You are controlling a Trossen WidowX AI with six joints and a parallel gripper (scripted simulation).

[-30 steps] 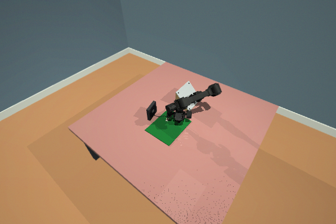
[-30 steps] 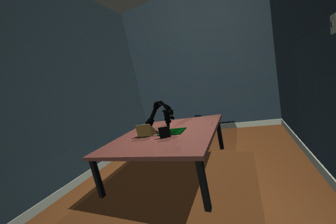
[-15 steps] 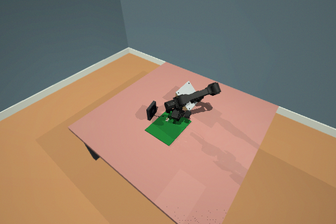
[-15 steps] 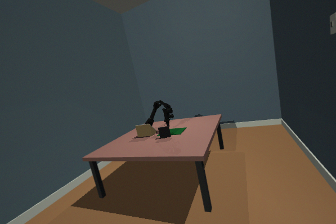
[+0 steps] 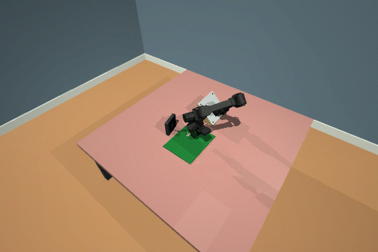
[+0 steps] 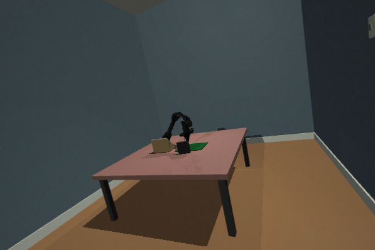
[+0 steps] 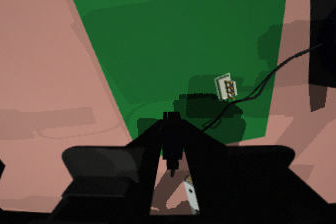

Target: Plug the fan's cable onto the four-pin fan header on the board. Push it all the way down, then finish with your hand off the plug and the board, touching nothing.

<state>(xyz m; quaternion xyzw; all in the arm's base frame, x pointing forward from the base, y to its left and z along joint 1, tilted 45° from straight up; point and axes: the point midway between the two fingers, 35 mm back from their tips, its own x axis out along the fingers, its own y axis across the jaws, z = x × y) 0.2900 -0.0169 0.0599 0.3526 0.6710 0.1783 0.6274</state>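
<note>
My gripper (image 7: 171, 123) (image 6: 188, 139) is shut on the fan plug (image 7: 172, 142), a small dark block between the fingertips, mostly lost against the black fingers. It is above the green board (image 5: 190, 153) (image 6: 200, 146) (image 7: 140, 50), near one edge. The pale four-pin header (image 7: 226, 87) (image 5: 188, 134) stands on the board, ahead and to the right of the fingertips in the wrist view. The thin dark cable (image 7: 232, 103) runs from behind the right finger, past the header, to the black square fan (image 5: 170, 124) (image 6: 183, 147) (image 7: 335, 45). The plug's exact height is unclear.
A block with a white top and tan sides (image 5: 213, 119) (image 6: 161, 146) stands beside the board, partly under the arm; a sliver shows between the fingers in the wrist view. The fan stands upright beside the board. The pink table (image 5: 139, 139) (image 6: 163, 164) carries everything.
</note>
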